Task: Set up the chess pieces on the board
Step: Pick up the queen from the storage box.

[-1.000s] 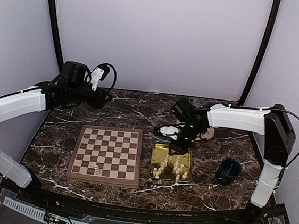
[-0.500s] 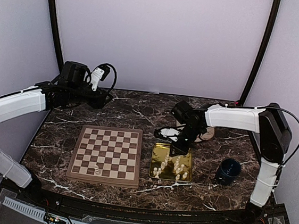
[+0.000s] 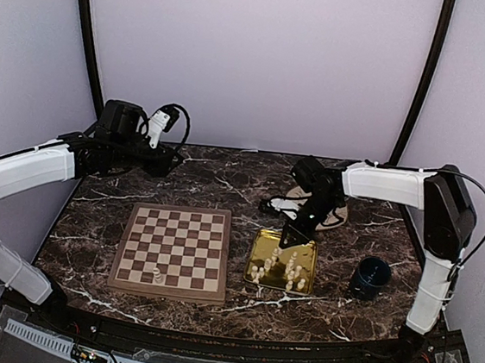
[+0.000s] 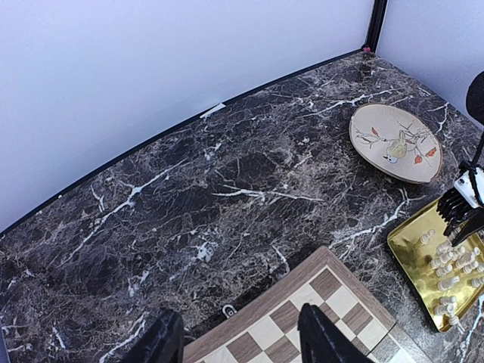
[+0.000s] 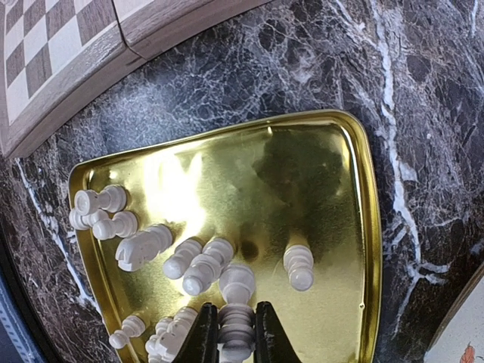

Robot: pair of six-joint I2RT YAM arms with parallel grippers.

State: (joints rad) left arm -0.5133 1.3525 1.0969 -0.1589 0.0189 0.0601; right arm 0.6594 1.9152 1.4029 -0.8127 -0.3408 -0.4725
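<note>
Chess piece (image 5: 237, 325) seemingly pinched, right wrist view

Drawn in over the last second, from partly apart to a narrow pinch: the black two-finger right gripper (image 5: 236, 336), now clamped on one small cream-white chess piece (image 5: 237, 321) in the shiny gold rectangular tray (image 5: 340, 227). Swung as well: the white right arm (image 3: 381, 183), forearm lifted and pulled back toward the far right, wrist farther back, fingers slanting down to the tray's far end. Turned slightly on the dark marble tabletop (image 3: 225, 184): the gold tray, no longer square with the wooden checkered chessboard (image 3: 176, 239), far end seemingly nudged right. Shifted with it, loose cream pieces (image 3: 289, 273) inside.
</note>
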